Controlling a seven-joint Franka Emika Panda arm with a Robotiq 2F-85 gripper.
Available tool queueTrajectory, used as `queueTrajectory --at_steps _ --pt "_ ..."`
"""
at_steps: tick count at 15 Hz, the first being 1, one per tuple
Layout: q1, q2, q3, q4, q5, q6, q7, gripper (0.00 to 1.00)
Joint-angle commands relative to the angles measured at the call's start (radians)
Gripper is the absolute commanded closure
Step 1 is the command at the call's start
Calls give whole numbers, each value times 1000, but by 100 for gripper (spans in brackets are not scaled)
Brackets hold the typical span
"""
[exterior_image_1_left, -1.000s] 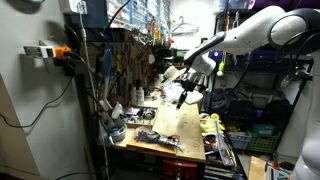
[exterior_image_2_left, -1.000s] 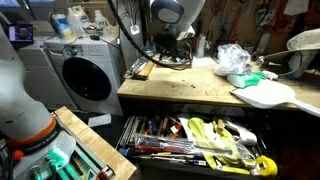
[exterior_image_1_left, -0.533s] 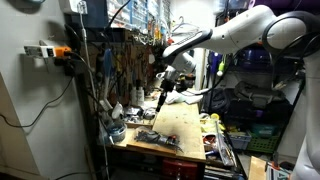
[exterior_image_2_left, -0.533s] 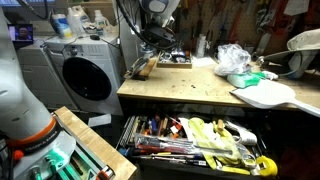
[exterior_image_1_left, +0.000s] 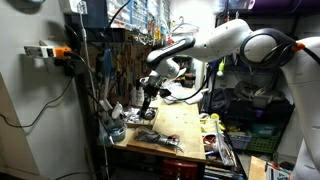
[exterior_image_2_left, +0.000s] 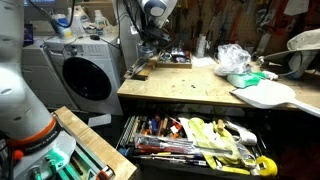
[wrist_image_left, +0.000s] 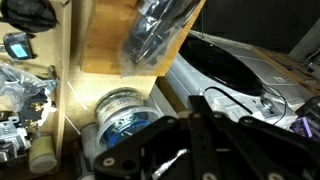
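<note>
The claw (wrist_image_left: 195, 135) hangs over the cluttered end of the table (wrist_image_left: 100, 45), seen from farther off in an exterior view (exterior_image_1_left: 147, 98). Its dark fingers fill the bottom of the wrist view and seem drawn close together. They are shut, though I cannot tell whether they are pinching something thin.

The thing nearest it is a round tub (wrist_image_left: 125, 115) with a clear wall and blue inside. It sits just ahead of the fingertips and a little to their left in the wrist view. It is close under the claw but does not appear to touch it. What it rests on is hard to make out.

My judgement is that the tub is light, stiff plastic with a smooth wall. It would likely be slippery and could skate sideways if it were pinched off centre. The surest hold would be across its full width, with one finger on each side of the rim, low enough that it cannot pop upward.

Being round, the tub has no real long axis across the table. Its own axis runs up toward the wrist camera, with the top upward.

Farther ahead of the claw, a bagged dark part (wrist_image_left: 155, 35) lies on the bare wood, well apart from the tub. A washing machine (wrist_image_left: 235, 65) stands off to the claw's right in the wrist view. A small pale bottle (wrist_image_left: 42, 152) sits in the clutter to its left.
</note>
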Motion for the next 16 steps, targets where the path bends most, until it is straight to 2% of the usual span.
queueTrajectory --at_steps 1,8,16 --pt "10 107 30 125 2 -28 44 100" --pt "31 226 69 257 -9 -12 188 100" --pt "38 289 73 322 -26 3 353 100"
